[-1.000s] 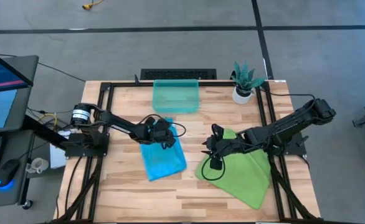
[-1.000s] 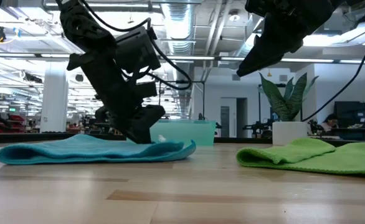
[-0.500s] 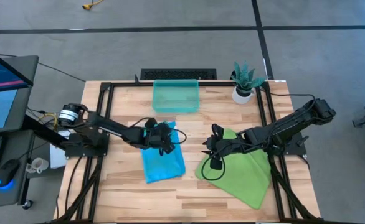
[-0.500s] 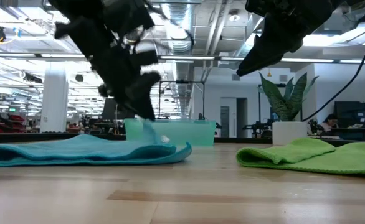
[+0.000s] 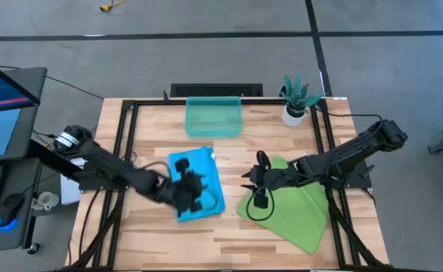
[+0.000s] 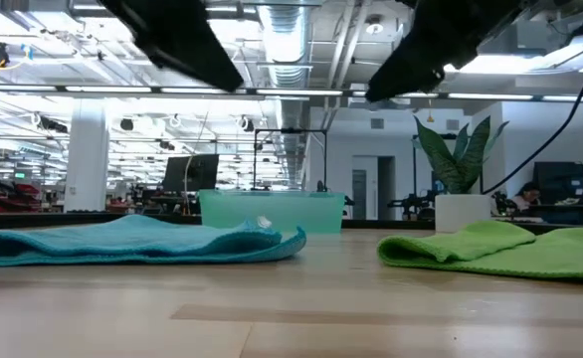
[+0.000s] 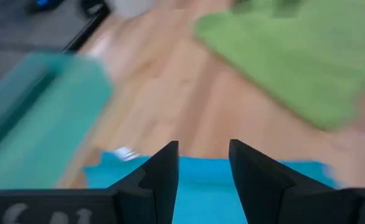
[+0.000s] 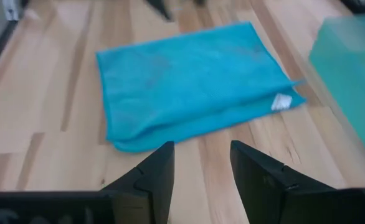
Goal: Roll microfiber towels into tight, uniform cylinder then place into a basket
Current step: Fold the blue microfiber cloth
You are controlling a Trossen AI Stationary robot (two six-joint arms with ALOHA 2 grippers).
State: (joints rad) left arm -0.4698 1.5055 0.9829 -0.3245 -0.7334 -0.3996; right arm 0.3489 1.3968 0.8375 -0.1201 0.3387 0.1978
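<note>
Left gripper [image 5: 193,191], jaws apart and empty, above the near end of the blue towel [image 5: 194,177], which lies flat on the table [image 5: 229,151]. Right gripper [image 5: 249,180], also open and empty, at the left edge of the green towel [image 5: 297,208]. Teal basket [image 5: 213,117] stands at the far edge.

Matt fuzzy cloth towels [image 5: 195,181], translucent plastic basket [image 5: 213,117], pale wood table [image 5: 267,227].
</note>
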